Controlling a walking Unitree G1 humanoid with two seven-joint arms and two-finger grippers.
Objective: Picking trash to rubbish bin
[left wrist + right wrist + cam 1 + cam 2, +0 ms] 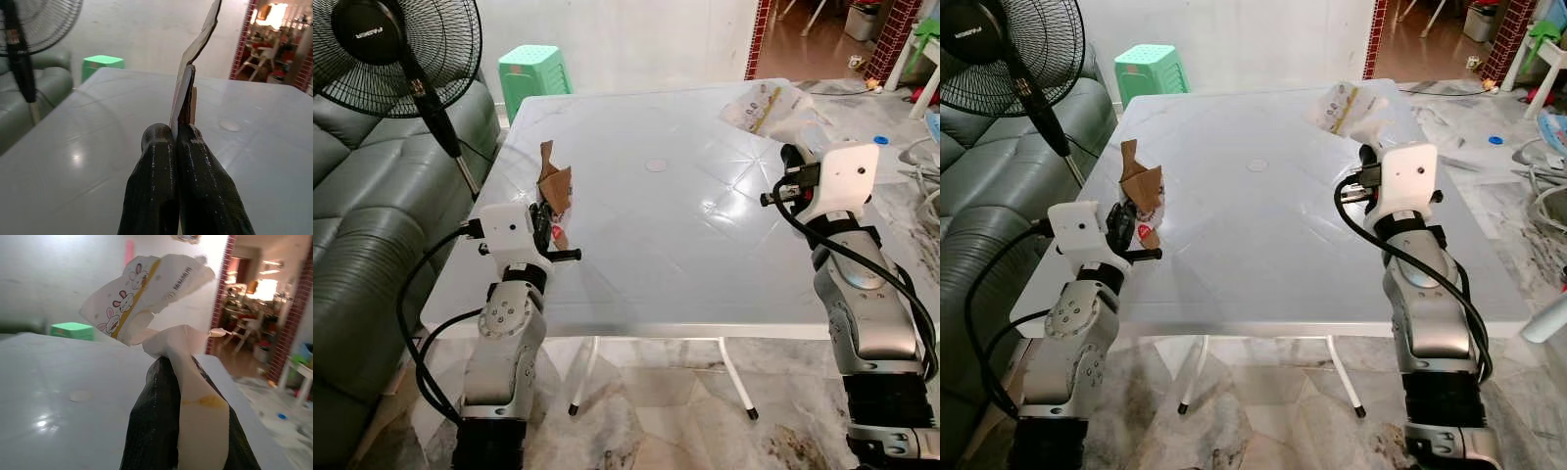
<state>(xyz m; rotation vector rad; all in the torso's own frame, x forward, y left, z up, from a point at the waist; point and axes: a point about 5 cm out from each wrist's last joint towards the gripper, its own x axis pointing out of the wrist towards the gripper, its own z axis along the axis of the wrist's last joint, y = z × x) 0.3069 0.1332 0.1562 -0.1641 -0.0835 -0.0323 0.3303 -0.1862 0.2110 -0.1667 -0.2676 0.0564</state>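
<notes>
A torn brown cardboard wrapper point(554, 186) stands up over the left side of the white table point(675, 235), pinched by my left gripper point(546, 223). In the left wrist view the black fingers point(166, 166) are pressed together on the wrapper's lower edge point(188, 93). At the table's right side my right gripper point(791, 168) is shut on a crumpled white plastic bag point(771, 108) printed with rabbits. The right wrist view shows the bag point(146, 289) rising from between the fingers point(156, 421).
A black standing fan point(396, 49) and a grey-green sofa point(352, 245) are at the left. A green plastic stool point(533, 73) stands behind the table. Clutter lies on the marble floor point(901, 147) at the right, with a doorway point(803, 29) beyond.
</notes>
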